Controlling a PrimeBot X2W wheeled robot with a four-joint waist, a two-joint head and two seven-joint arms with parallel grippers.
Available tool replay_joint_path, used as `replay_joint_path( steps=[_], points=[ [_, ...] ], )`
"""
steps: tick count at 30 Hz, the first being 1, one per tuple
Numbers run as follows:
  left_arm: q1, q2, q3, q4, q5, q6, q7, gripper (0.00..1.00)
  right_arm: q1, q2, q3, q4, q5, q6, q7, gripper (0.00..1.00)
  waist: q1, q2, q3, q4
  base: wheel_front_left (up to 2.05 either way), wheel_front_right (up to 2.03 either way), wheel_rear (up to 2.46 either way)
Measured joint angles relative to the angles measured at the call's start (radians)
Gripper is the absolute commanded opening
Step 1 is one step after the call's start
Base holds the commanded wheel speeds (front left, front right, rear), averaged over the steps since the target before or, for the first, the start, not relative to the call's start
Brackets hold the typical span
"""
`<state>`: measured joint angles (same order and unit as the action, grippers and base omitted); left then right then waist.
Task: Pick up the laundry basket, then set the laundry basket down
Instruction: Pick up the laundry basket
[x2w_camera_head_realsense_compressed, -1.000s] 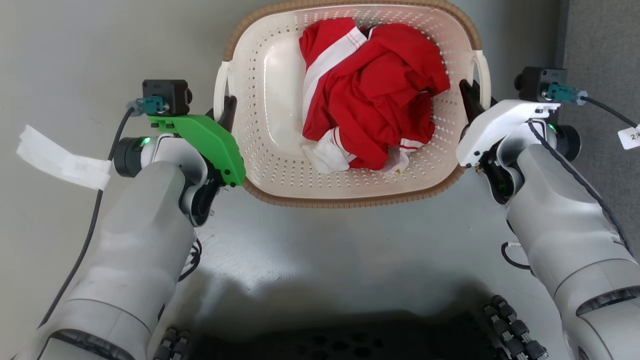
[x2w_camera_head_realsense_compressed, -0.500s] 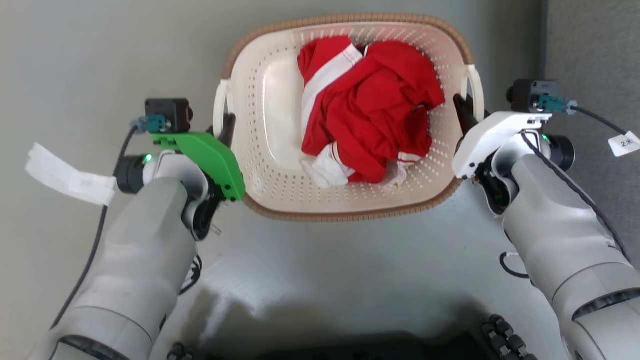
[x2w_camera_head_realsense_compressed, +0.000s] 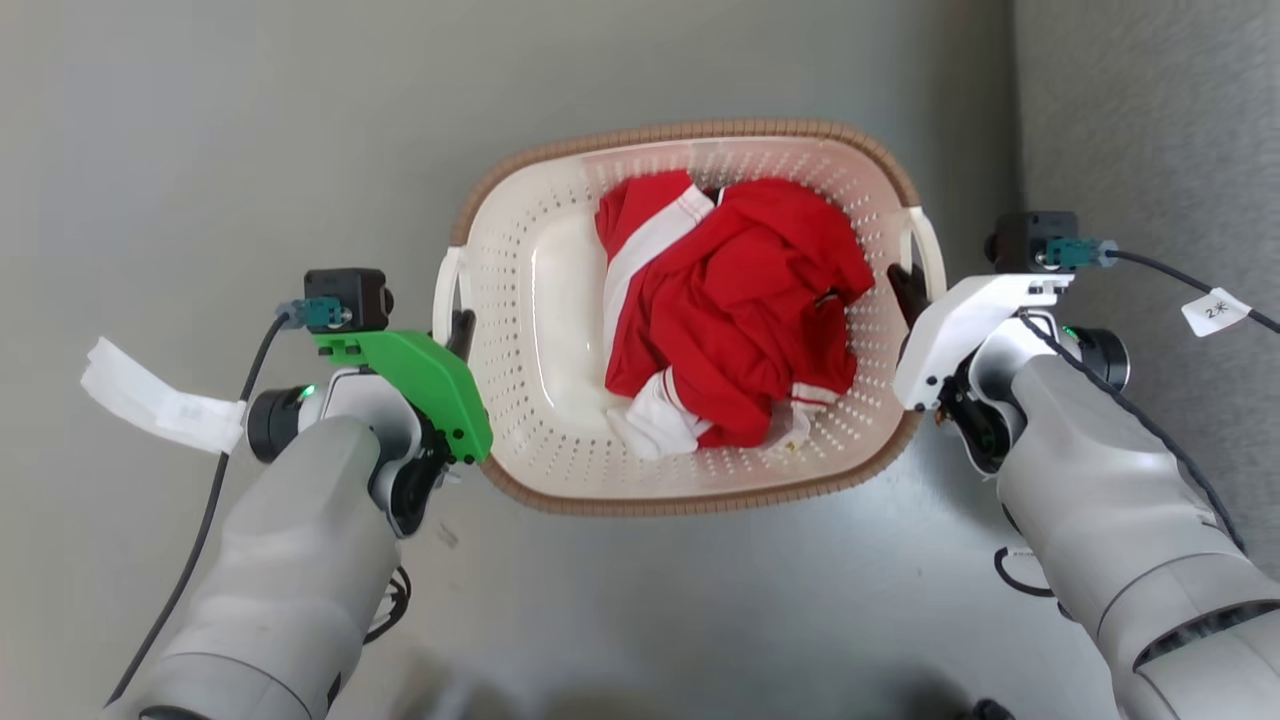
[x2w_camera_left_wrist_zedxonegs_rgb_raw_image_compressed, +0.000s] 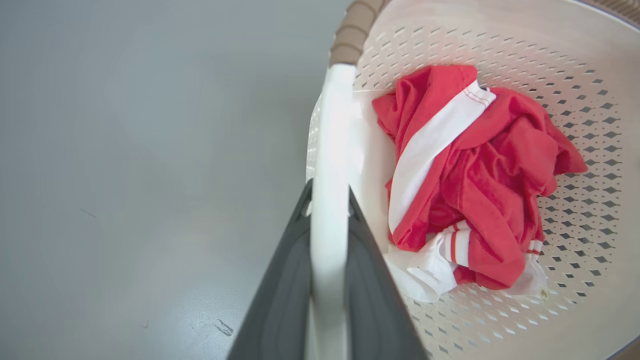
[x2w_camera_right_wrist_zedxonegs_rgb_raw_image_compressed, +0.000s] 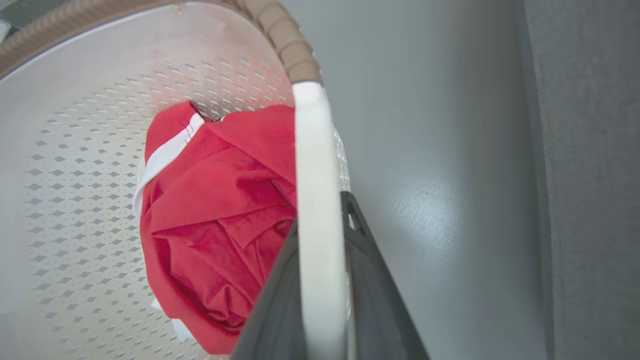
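As its two dark fingers (x2w_camera_left_wrist_zedxonegs_rgb_raw_image_compressed: 280, 300) press either side of the white left loop handle (x2w_camera_left_wrist_zedxonegs_rgb_raw_image_compressed: 331, 140), the left claw (x2w_camera_left_wrist_zedxonegs_rgb_raw_image_compressed: 327, 192) is clenched on the laundry basket (x2w_camera_head_realsense_compressed: 560, 400). Handle runs straight up between the fingers.

Right claw (x2w_camera_right_wrist_zedxonegs_rgb_raw_image_compressed: 322, 210): same grip, clamped on the white right loop handle (x2w_camera_right_wrist_zedxonegs_rgb_raw_image_compressed: 310, 150), one finger inside the loop, one outside.

Basket: held between the two claws in the middle of the head view, long axis across, brown rim (x2w_camera_head_realsense_compressed: 700, 130) level. Its base hangs clear of the grey floor (x2w_camera_head_realsense_compressed: 640, 610).

Contents: crumpled red and white garment (x2w_camera_head_realsense_compressed: 740, 320), lying toward the right-handle side; basket bottom bare toward the left handle.

Darker textured grey sofa (x2w_camera_head_realsense_compressed: 1150, 120) runs along beyond the right arm.
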<state>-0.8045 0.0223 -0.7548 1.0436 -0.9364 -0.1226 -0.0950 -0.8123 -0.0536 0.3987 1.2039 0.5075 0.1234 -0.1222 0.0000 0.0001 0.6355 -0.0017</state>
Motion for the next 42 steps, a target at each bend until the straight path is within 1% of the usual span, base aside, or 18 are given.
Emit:
replay_joint_path(
  steps=[10, 19, 20, 32, 37, 42],
  points=[
    [0.07, -0.004, -0.024, 0.028, -0.042, -0.001, 0.042, 0.0, 0.068, 0.005, 0.045, 0.009, 0.06, 0.001, 0.071, 0.0, -0.0001, 0.0, -0.141, 0.0, 0.0, 0.0, 0.0],
    [0.144, -0.005, -0.047, 0.068, -0.06, -0.002, 0.065, 0.0, 0.168, 0.005, 0.119, -0.04, 0.135, 0.001, 0.127, 0.0, -0.0001, 0.0, -0.271, -0.001, 0.0, 0.0, 0.0],
    [0.164, -0.005, -0.052, 0.076, -0.068, -0.002, 0.073, 0.0, 0.194, 0.005, 0.136, -0.047, 0.157, 0.0, 0.142, 0.0, -0.0001, 0.0, -0.3, -0.003, 0.0, 0.0, 0.0],
    [0.297, -0.006, -0.073, 0.1, -0.114, -0.002, 0.105, 0.0, 0.323, 0.006, 0.212, -0.059, 0.213, -0.001, 0.194, 0.0, -0.0001, 0.0, -0.47, -0.012, 0.0, 0.0, 0.0],
    [0.303, -0.006, -0.074, 0.103, -0.125, -0.002, 0.112, 0.0, 0.331, 0.006, 0.225, -0.064, 0.227, -0.001, 0.202, 0.0, -0.0001, 0.0, -0.522, -0.015, 0.0, 0.0, 0.0],
    [0.303, -0.006, -0.077, 0.103, -0.127, -0.002, 0.113, 0.0, 0.331, 0.004, 0.234, -0.065, 0.242, -0.002, 0.204, 0.0, -0.0001, 0.0, -0.547, -0.021, 0.0, 0.0, 0.0]
  ],
)
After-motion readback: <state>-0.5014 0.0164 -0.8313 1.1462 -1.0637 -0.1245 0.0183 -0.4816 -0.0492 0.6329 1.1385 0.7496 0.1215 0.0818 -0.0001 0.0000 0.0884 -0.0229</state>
